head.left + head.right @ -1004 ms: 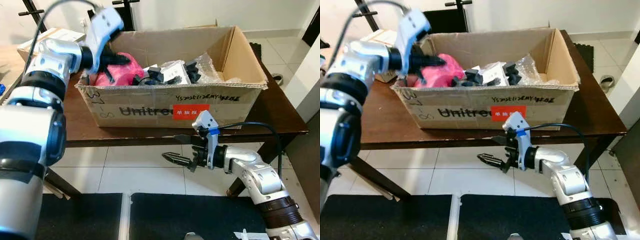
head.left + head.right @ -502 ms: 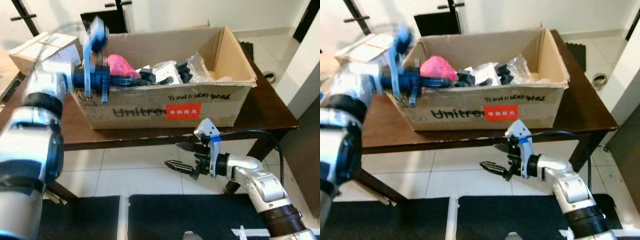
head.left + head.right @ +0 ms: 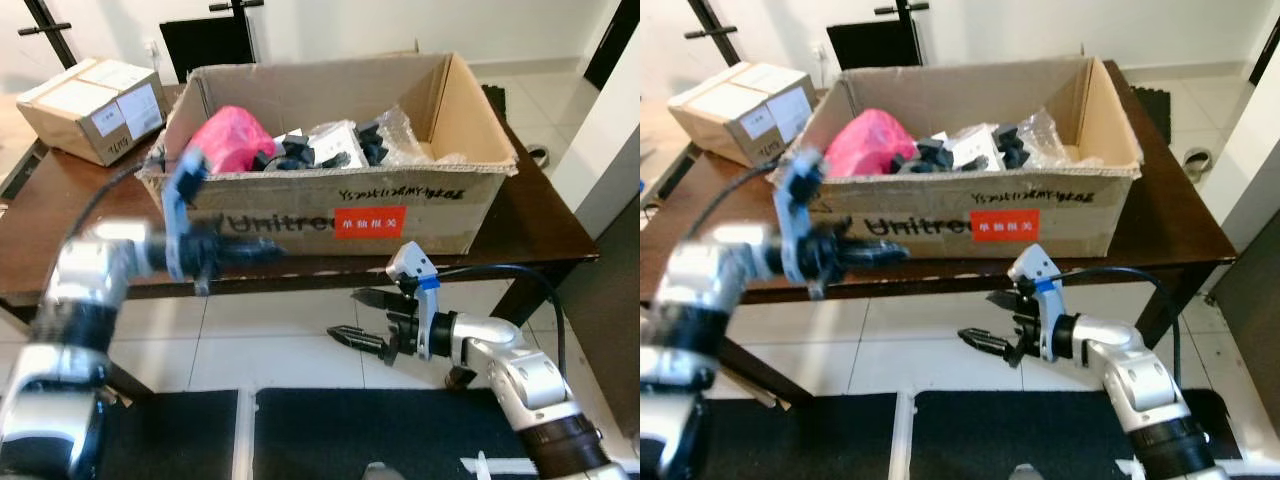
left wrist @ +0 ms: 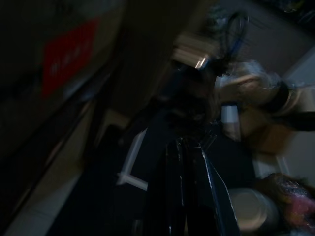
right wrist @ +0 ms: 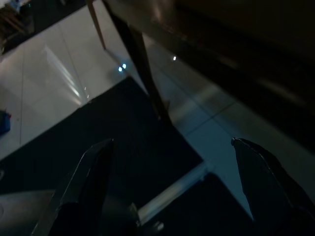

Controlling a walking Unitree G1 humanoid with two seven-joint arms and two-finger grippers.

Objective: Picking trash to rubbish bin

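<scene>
I see the cardboard box lying lengthwise across the dark tabletop, pink trash at its left end. Left gripper, jaws pressed together, hangs before the box front. Right gripper, jaws spread, sits over white floor tiles.

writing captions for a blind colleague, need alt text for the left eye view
An open cardboard box of trash, with a pink bag among black and clear scraps, sits on a dark wooden table. The left gripper, blurred, is in front of the box; the right gripper, fingers open, hangs below the table edge.
</scene>
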